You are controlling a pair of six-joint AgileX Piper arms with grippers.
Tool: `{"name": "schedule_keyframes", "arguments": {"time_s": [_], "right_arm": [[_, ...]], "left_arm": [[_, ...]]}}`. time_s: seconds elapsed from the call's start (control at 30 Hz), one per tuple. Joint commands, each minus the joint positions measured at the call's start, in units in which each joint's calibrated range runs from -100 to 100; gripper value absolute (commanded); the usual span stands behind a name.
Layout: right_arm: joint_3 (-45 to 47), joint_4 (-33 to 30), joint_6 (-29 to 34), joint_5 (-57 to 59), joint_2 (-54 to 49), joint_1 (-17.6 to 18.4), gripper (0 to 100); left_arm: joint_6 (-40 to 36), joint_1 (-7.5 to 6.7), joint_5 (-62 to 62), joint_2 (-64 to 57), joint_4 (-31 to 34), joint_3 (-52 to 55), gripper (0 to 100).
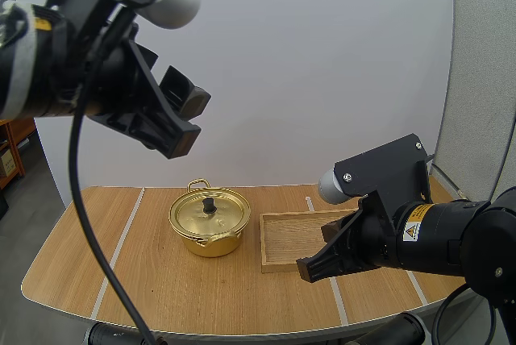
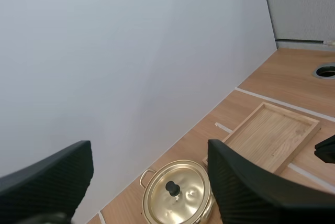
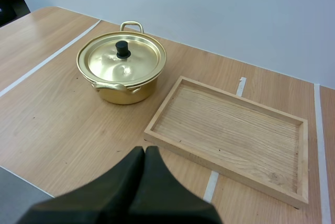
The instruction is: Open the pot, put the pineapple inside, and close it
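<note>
Table [image 1: 97, 272] logged from its left side across.

Left gripper [image 1: 192, 119] hangs high over the table's left half, fingers [image 2: 52, 182] spread wide and holding nothing (in its own wrist view the two ribbed faces frame the pot between them).

Next across is the pot [image 1: 210, 222]. It is gold and stands on the wood a little left of centre. Its lid [image 1: 222, 212] sits flat on the rim, with the black knob [image 1: 209, 203] upright at the lid's centre. It has two loop handles [image 1: 199, 184], one on the far side and one on the near side, so the handle line runs away from the robot rather than across. In the right wrist view the pot [image 3: 121, 69] stands just beside the tray's left end, apart from it.

Wooden tray [image 1: 290, 240] lies right of the pot with its long axis across the table. Its floor shows plain grain.

Right gripper [image 1: 310, 268] hovers well above the table by the tray, fingers pressed together into one dark wedge.

Relation that counts:
- The knob lies forward of and well below the left gripper.
- It lies forward and to the left of the right gripper.

Judgement:
- The right gripper is nearer in height, but it is closed and offset toward the tray.
- The left gripper is spread and lined up on the pot, so a descent onto the knob looks like the coming move, one finger on each side of it.
- The lid is not yet lifted, so the task stands at its first step.
</note>
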Motion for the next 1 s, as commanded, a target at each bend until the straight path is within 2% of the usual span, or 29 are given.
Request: {"name": "schedule_keyframes", "arguments": {"time_s": [0.0,0.3,0.33,0.37,0.43,0.47,0.5,0.57,0.73,0.97], "right_arm": [[0.2,0.1,-0.5,0.3,-0.5,-0.1,0],[0.2,0.1,-0.5,0.3,-0.5,-0.3,0],[0.2,0.1,-0.5,0.3,-0.5,-0.5,0],[0.2,0.1,-0.5,0.3,-0.5,-0.7,0],[0.2,0.1,-0.5,0.3,-0.5,-1.1,0],[0.2,0.1,-0.5,0.3,-0.5,-1.3,0],[0.2,0.1,-0.5,0.2,-0.5,-1.4,0],[0.2,0.1,-0.5,0.0,-1.1,-1.7,0],[0.1,0.6,-0.5,-0.9,-3.9,-2.9,0],[-0.1,1.5,-0.5,-3.6,-7.2,-4.9,0]], "left_arm": [[-2.7,-0.15,0.2,-4.4,0.1,1.1,100],[-2.9,-0.15,0.2,-11.1,0.1,14.8,100],[-3.1,-0.15,0.2,-12.0,0.1,16.1,97],[-3.2,-0.15,0.2,-13.1,0.1,17.4,88],[-3.5,-0.15,0.2,-14.5,0.0,19.5,61],[-3.5,-0.15,0.2,-14.8,0.0,19.9,55],[-3.5,-0.15,0.2,-15.8,0.0,21.4,32],[-3.5,-0.15,0.2,-17.4,0.0,22.9,0],[-5.6,-0.15,0.2,-20.4,0.0,26.2,0],[-8.8,0.46,-6.8,-23.8,0.7,28.9,0]]}}
